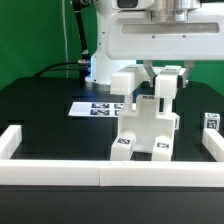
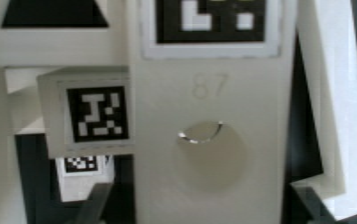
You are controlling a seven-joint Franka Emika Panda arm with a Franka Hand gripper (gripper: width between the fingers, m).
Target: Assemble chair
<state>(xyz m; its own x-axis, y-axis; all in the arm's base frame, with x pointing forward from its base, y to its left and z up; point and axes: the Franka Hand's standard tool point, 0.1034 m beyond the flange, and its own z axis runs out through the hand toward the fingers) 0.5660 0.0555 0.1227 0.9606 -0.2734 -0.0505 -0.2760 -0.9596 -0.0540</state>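
Green backdrop (image 1: 30,30) and a black table (image 1: 40,105) fenced by long white border rails (image 1: 60,168) frame what we see; the flat marker board (image 1: 98,108) lies behind the work. Near the middle of the table stands the partly built chair of chunky white plastic blocks (image 1: 143,128), on two tagged feet close to the front rail. At its top lies a long white tagged piece (image 1: 165,88), and the white robot arm (image 1: 150,35) hangs directly over it with its fingers (image 1: 148,70) on either side of that piece. We cannot tell whether they are pinching it or merely flanking it; the wrist view shows only white plastic, black-and-white tags and a small round dimple (image 2: 201,133) very close up. A loose white tagged piece (image 1: 212,122) waits by the rail on the exterior view's right. We judge the main risk to be the tall, narrow stack: any sideways push from the arm could tip the chair toward the front rail or skate its feet across the smooth table. If the upper piece is not square to its slot, downward pressure could jam it crooked or pop the joint below apart. A loose or off-centre hold could also let the piece twist between the fingers, and we cannot confirm the seating from either view.
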